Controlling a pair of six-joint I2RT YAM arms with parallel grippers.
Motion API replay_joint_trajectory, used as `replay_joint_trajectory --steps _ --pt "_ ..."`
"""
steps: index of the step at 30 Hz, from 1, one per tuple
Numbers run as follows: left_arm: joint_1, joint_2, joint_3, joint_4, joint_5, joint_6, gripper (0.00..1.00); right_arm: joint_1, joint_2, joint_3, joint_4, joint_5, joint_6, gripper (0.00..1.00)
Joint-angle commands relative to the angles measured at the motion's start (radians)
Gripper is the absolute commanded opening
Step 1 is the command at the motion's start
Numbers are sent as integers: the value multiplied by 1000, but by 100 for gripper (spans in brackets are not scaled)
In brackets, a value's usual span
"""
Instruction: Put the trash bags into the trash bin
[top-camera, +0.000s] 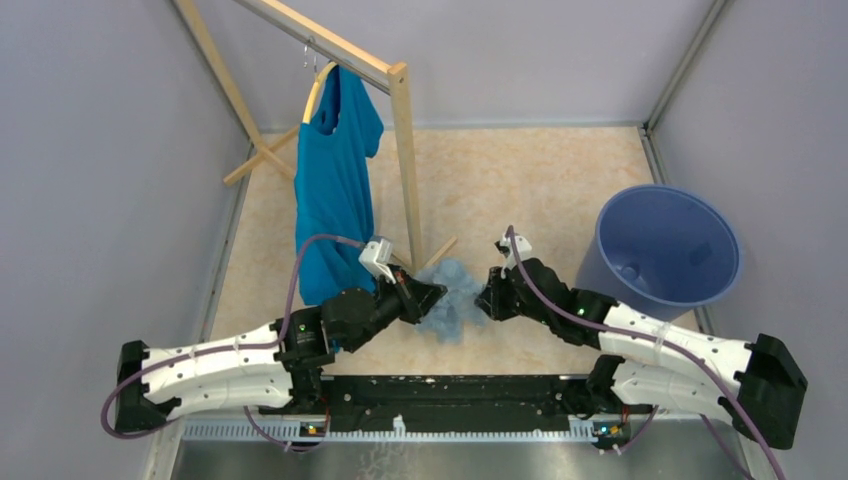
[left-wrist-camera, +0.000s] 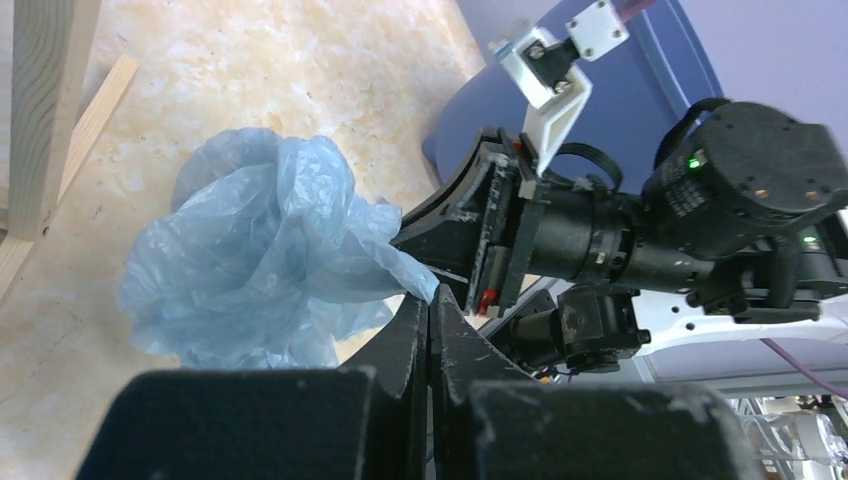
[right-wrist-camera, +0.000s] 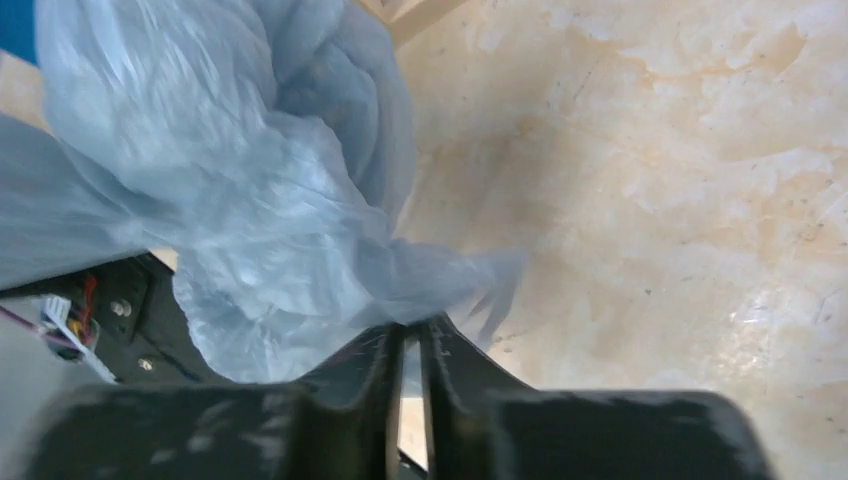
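The pale-blue filmy trash bag (top-camera: 453, 297) hangs bunched between my two grippers above the table's near middle. My left gripper (top-camera: 436, 295) is shut on its left edge; the left wrist view shows the film (left-wrist-camera: 270, 260) pinched at the fingertips (left-wrist-camera: 430, 300). My right gripper (top-camera: 487, 298) is shut on its right side; the right wrist view shows the bag (right-wrist-camera: 250, 200) caught at the jaw tips (right-wrist-camera: 412, 328). The round blue trash bin (top-camera: 660, 250) stands upright at the right, mouth toward the camera, behind the right arm.
A wooden clothes rack (top-camera: 400, 150) stands at the back left with a teal T-shirt (top-camera: 333, 190) on a hanger, close behind the left gripper. Grey walls enclose the marbled table (top-camera: 520, 190).
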Motion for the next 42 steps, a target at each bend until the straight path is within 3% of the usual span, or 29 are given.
replay_joint_trajectory --steps 1,10,14,18,24,27,31,39,42 --pt "3 -46 33 11 -35 42 0 4 -18 -33 68 46 -9 0" --pt "3 -223 72 -314 -230 25 0 4 -11 88 -291 417 -61 0" --pt "3 -301 69 -398 -281 3 0 4 -12 126 -280 345 -96 0" --pt "3 -305 65 -383 -274 -4 0 4 5 161 -209 164 -194 17" --pt "3 -292 64 -407 -326 -14 0 4 122 273 -276 -70 -346 28" --pt "3 -306 52 -441 -359 -47 0 4 128 300 -325 -28 -253 38" --pt "3 -366 14 -473 -385 -98 0 3 72 276 -338 19 -89 62" --pt "3 -422 -26 -469 -388 -113 0 -1 163 195 -235 29 -72 67" --pt "3 -423 -17 -485 -382 -114 0 -51 222 178 -117 -1 -83 62"
